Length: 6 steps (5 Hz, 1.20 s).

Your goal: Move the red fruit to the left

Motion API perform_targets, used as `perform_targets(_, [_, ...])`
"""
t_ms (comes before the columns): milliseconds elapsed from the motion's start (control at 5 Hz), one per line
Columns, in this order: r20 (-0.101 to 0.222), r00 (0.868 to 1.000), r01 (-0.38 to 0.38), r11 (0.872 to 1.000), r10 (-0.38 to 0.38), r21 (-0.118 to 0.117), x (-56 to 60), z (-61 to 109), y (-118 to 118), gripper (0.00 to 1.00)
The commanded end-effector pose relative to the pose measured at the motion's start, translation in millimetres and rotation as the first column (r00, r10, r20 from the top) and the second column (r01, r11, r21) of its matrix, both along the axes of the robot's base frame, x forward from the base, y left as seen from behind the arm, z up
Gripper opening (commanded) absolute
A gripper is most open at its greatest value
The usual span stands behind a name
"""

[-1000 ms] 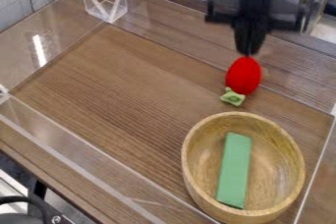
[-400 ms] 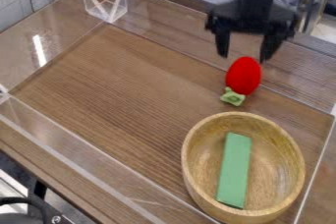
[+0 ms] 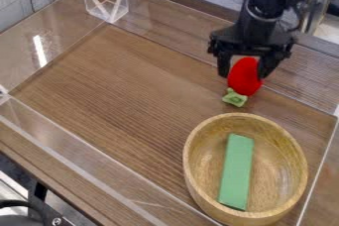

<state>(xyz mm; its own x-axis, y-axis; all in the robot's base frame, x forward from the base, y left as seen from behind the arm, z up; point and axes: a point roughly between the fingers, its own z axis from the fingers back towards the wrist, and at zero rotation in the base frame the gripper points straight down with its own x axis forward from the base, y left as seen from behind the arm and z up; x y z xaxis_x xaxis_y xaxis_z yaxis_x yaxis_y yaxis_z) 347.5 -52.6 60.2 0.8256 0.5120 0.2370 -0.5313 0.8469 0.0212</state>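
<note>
Fingers of the gripper [image 3: 248, 64] stand wide open on both sides of the red fruit [image 3: 245, 75], ready to squeeze it.

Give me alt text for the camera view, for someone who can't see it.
A black robot tool, open, straddles a red fruit on a wooden table, one finger on each side. To the front right, a wooden bowl holds a flat green block.

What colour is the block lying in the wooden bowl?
Green. The block shows clearly in the only camera view, flat in the bowl.
</note>
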Motion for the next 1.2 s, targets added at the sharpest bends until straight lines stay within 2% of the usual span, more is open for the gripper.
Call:
perform_targets(0, [0.047, 0.998, -0.038, 0.999, 0.038, -0.004, 6.3, 15.8, 1.4, 0.0])
perform_targets(200, [0.069, 0.997, -0.032, 0.998, 0.036, -0.052, 12.2, 46.3, 2.1, 0.0])
perform_targets(600, [0.126, 0.991, -0.028, 0.989, 0.046, -0.144, 4.6, 101.0, 21.3, 0.0])
perform_targets(800, [0.121, 0.992, -0.009, 0.99, 0.026, -0.141, 11.2, 109.0, 9.2, 1.0])
perform_targets(1000, [0.1, 0.994, -0.028, 0.992, 0.04, -0.121, 18.1, 104.1, -4.6, 1.0])
